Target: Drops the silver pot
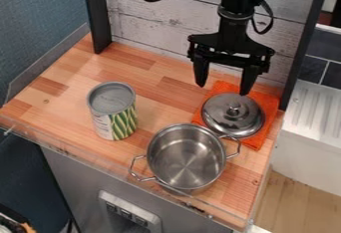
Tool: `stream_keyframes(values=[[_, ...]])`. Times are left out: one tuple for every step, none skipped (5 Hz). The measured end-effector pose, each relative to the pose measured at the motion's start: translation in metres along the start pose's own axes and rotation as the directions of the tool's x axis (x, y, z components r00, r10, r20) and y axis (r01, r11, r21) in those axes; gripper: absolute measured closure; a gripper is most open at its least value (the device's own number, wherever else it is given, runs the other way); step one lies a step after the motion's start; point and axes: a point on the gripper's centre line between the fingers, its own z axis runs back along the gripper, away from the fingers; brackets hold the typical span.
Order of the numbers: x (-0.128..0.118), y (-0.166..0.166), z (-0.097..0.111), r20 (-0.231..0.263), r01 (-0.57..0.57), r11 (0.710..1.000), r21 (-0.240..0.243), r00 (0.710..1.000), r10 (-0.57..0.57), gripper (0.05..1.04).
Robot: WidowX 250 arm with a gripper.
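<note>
The black gripper (pixel 224 85) hangs over the back right of the wooden counter, its two fingers apart with nothing between them. Below and in front of it stands the silver pot (pixel 186 158), upright, uncovered and empty, near the counter's front edge with a wire handle on each side. A silver lid (pixel 233 115) with a knob rests on an orange cloth (pixel 267 108), behind and to the right of the pot; the pot's right handle is close to the lid's front rim.
A can (pixel 112 111) with a green and white label stands upright left of the pot. A low clear rim (pixel 100 163) runs along the counter's front edge. Dark posts (pixel 98 15) and a whitish plank wall (pixel 156 20) bound the back.
</note>
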Motion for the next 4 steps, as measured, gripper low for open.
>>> stream_keyframes(values=[[-0.005,0.000,-0.012,-0.032,0.002,1.000,0.007,0.999,-0.002,0.083],[-0.035,-0.002,-0.017,-0.068,0.043,0.999,0.006,0.997,-0.043,0.083],[-0.062,-0.006,-0.005,-0.047,0.091,0.996,-0.010,0.995,-0.091,0.083],[-0.094,-0.012,-0.003,-0.047,0.141,0.990,-0.026,0.989,-0.142,0.083]])
